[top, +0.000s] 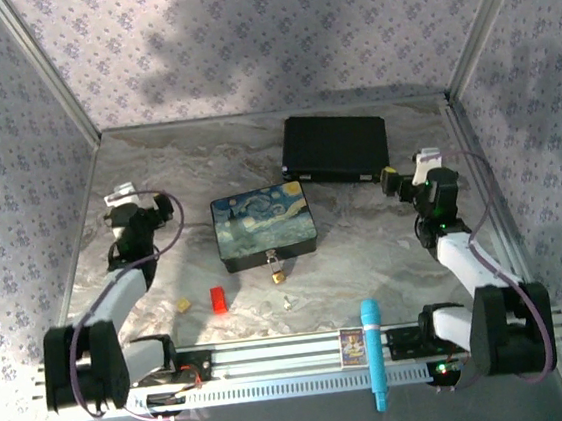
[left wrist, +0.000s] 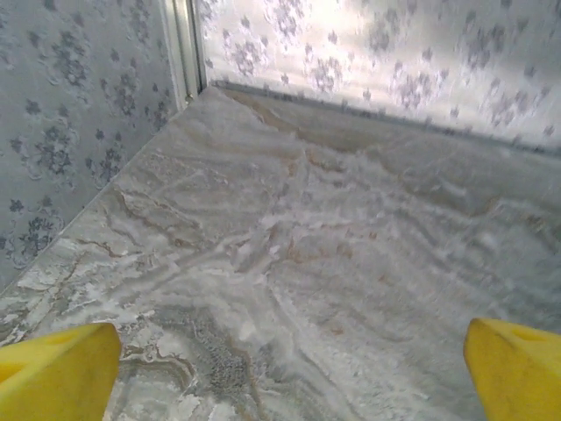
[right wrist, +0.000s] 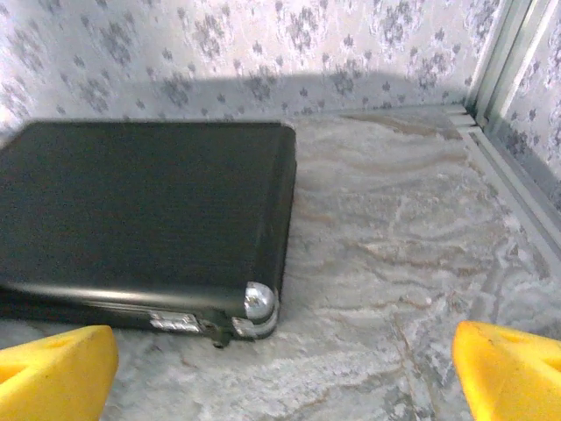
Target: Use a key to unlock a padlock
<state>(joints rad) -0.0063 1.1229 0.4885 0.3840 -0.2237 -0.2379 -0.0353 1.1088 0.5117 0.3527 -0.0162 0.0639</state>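
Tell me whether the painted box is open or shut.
Shut: the box shows its painted lid flat on top, no gap; the padlock sits at its front edge.

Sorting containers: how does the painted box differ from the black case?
The painted box shows a blue-and-yellow starry-sky picture; the black case is plain. The box is smaller than the case. The box lies centrally, the case farther back and right. Both are flat rectangles, lying flat.

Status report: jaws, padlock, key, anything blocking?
Left gripper, right gripper: jaws open, empty. Padlock at painted box front, key just nearer, untouched. Nothing blocking either.
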